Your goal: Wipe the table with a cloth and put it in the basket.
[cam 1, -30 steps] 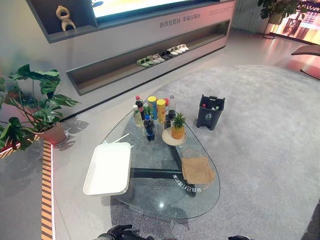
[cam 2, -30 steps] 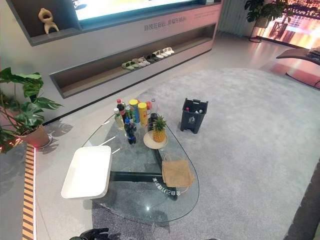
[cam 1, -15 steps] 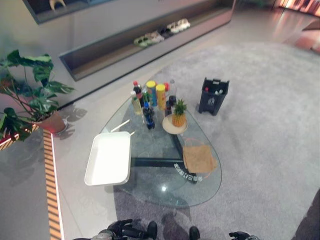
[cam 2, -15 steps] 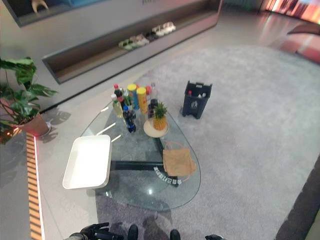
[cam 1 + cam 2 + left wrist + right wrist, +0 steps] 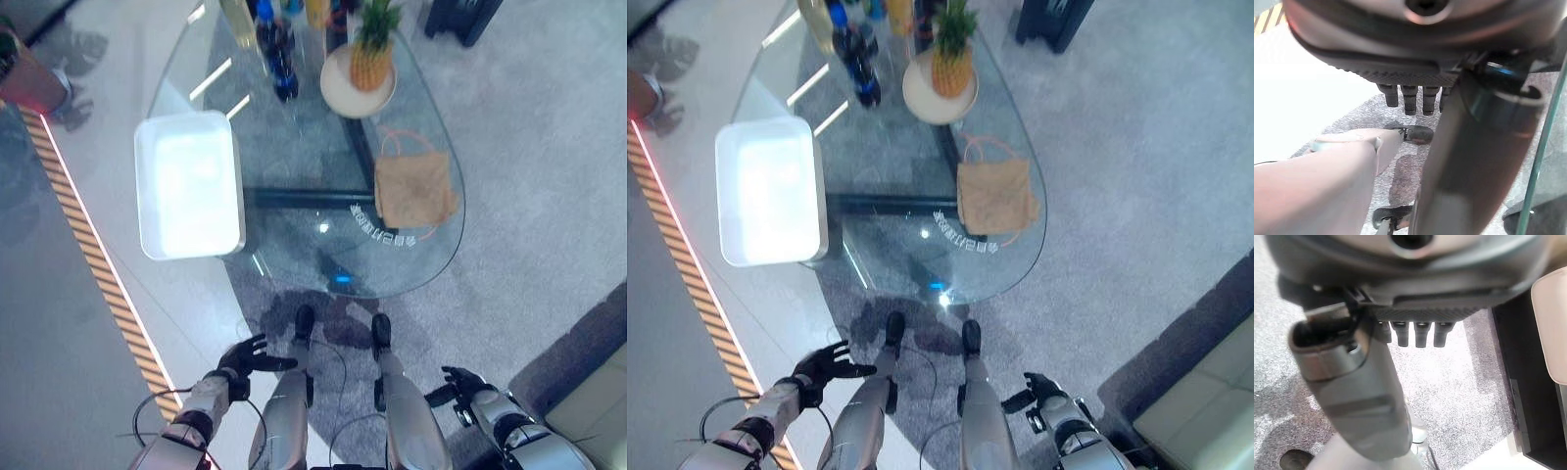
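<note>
Head camera is tilting down over the glass surface (image 5: pixel 294 157); both robot hands, left (image 5: pixel 245 357) and right (image 5: pixel 460 384), are hanging released well short of the cloth (image 5: pixel 413 189), so wiping isn't starting yet.

A white rectangular tray (image 5: pixel 189 183) overhangs the left edge of the glass table. At the far end, a pineapple (image 5: pixel 369 47) stands upright on a round cream plate (image 5: pixel 358 93), with a dark blue-capped bottle (image 5: pixel 282 61) among other bottles just to its left. A dark bin (image 5: pixel 1051 22) sits on the grey carpet (image 5: pixel 529 176) to the far right. An orange-striped strip (image 5: pixel 93 259) runs along the floor on the left.
</note>
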